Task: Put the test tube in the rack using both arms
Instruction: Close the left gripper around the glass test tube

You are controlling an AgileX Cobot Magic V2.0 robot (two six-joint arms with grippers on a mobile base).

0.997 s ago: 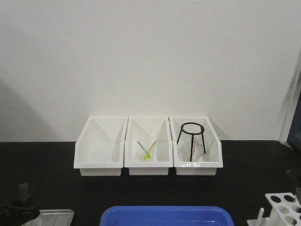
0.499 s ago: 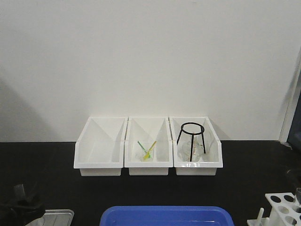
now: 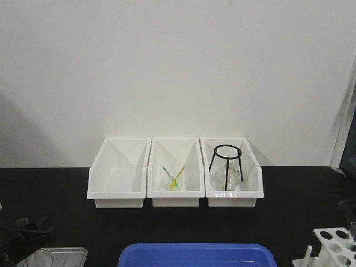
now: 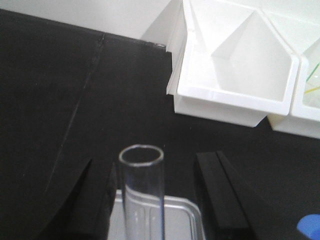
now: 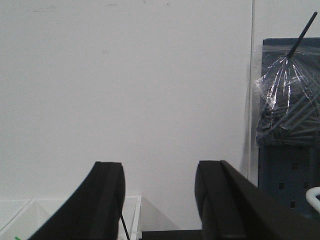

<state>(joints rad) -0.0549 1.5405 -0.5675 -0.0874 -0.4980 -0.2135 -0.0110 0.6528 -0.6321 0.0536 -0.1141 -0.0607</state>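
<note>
**Clear glass test tube** (image 4: 142, 195), round-rimmed: 1. It sits on the near side of the row of white plastic storage bins (image 3: 175, 201), off the row's left end and above the silver metal tray (image 4: 180, 220). Its long axis runs across the gripper fingers, with the open mouth pointing roughly up. The lower end is out of frame.

**Black left gripper** (image 4: 154, 165): 1. It has one finger on each side of the tube. A gap shows on the tube's right, and any contact lies below the frame edge, so I cannot tell whether it is clamped.

**Black right gripper** (image 5: 160, 165): 1. Its jaws are set apart with nothing between them, and it faces the white wall behind the bins.

**White plastic rack with round holes** (image 3: 334, 245): 1. It stands nearer than the bins and past their right end, cut off by the frame.

**Storage bins:** 3, side by side on the black tabletop (image 3: 55, 189).

**Blue plastic tub** (image 3: 194, 255): 1, directly in front of the bins.

**Black wire tripod** (image 3: 227, 158): 1, upright in the right-hand bin.
</note>
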